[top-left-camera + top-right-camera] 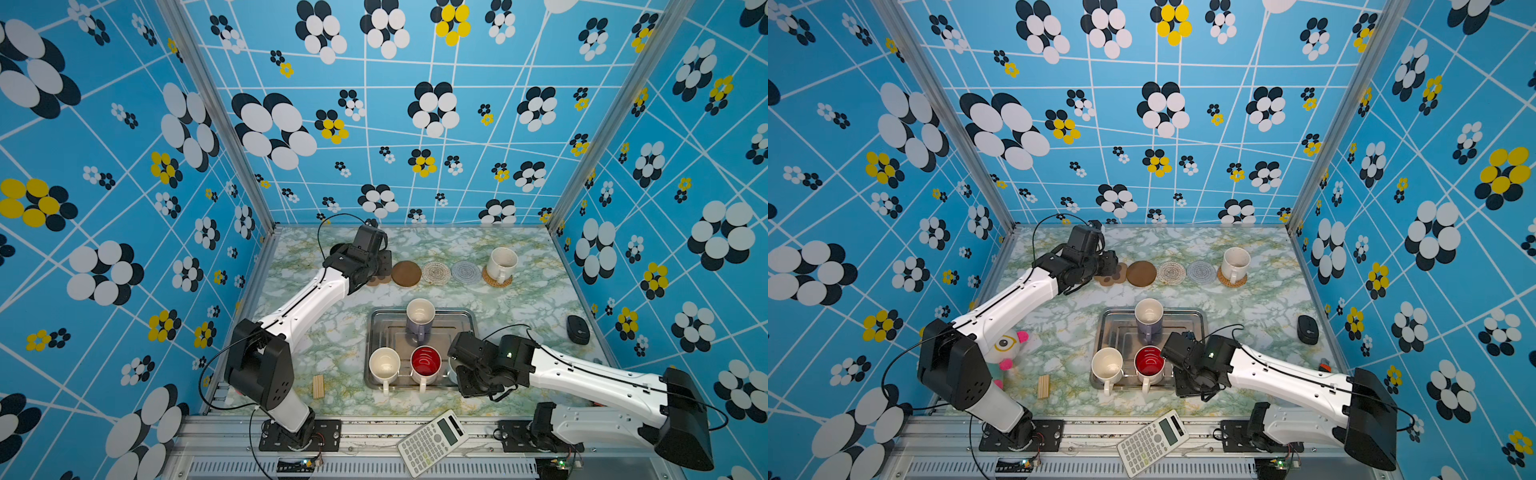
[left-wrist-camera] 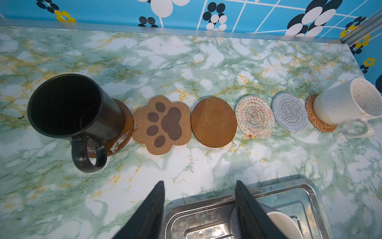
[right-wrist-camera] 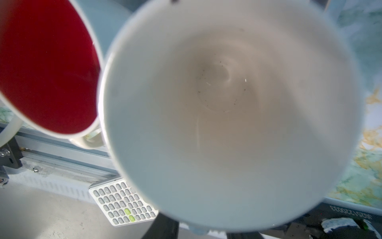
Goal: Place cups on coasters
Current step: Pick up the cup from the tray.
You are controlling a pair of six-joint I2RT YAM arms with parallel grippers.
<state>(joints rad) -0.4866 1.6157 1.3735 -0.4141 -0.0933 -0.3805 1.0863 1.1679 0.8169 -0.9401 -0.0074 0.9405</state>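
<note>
My right gripper (image 3: 201,229) hangs low over the front right of the metal tray (image 1: 457,314). Its jaws stand open on either side of the handle of a light blue mug (image 3: 227,103), whose inside fills the right wrist view. A red-inside mug (image 1: 425,363), a white mug (image 1: 384,365) and a lavender mug (image 1: 419,320) stand in the tray. My left gripper (image 2: 199,184) is open and empty near the back row. There, a black mug (image 2: 68,107) stands on a brown disc (image 2: 125,132). A speckled cream mug (image 1: 500,264) stands on the rattan coaster (image 1: 496,281). The paw coaster (image 2: 163,126), brown disc (image 1: 406,273), cream round (image 1: 436,273) and grey-blue round (image 1: 466,272) are bare.
A calculator (image 1: 432,442) lies on the front rail. A small wooden block (image 1: 318,386) lies front left and a black mouse (image 1: 578,329) at the right edge. A plush toy (image 1: 1007,347) sits behind the left arm. Walls close in on three sides.
</note>
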